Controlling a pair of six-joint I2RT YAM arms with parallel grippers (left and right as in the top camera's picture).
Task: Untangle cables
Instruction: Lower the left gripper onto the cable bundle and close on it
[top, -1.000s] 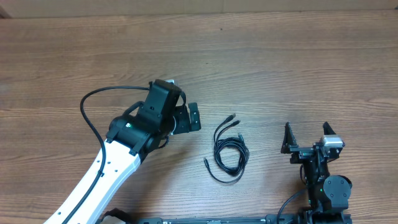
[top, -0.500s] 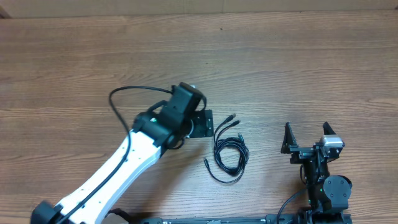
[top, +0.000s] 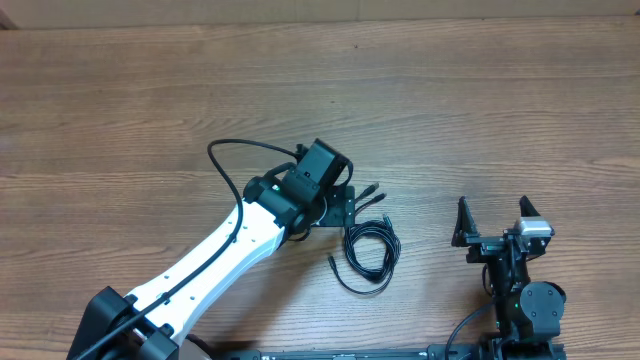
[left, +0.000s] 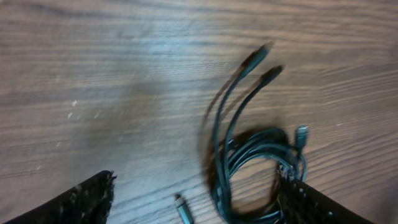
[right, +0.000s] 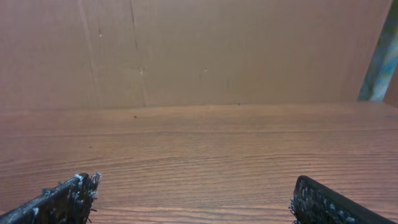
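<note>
A small coil of thin black cables (top: 371, 250) lies on the wooden desk (top: 480, 110), a little right of centre and toward the near edge. Two strands leave the coil on its far side and end in plugs (top: 376, 190) lying side by side. A third plug (top: 331, 261) points out at the coil's near left.

The left arm (top: 210, 265) (white shell, black joints) reaches in diagonally from the near left corner. The left fingers (top: 343, 208) sit at the far-left edge of the coil. In the left wrist view, which is slightly blurred, those fingers (left: 87, 200) are released and spread wide. The coil (left: 252, 155) lies on the desk between them, closer to the right-hand one. Whether either finger touches a strand I cannot tell.

The right fingers (top: 463, 222) stand well to the right of the coil, about midway between the near and far edges. They too are spread wide and grasp nothing. The right wrist view looks between them (right: 62, 199) across the desk to a brown wall (right: 249, 50).
</note>
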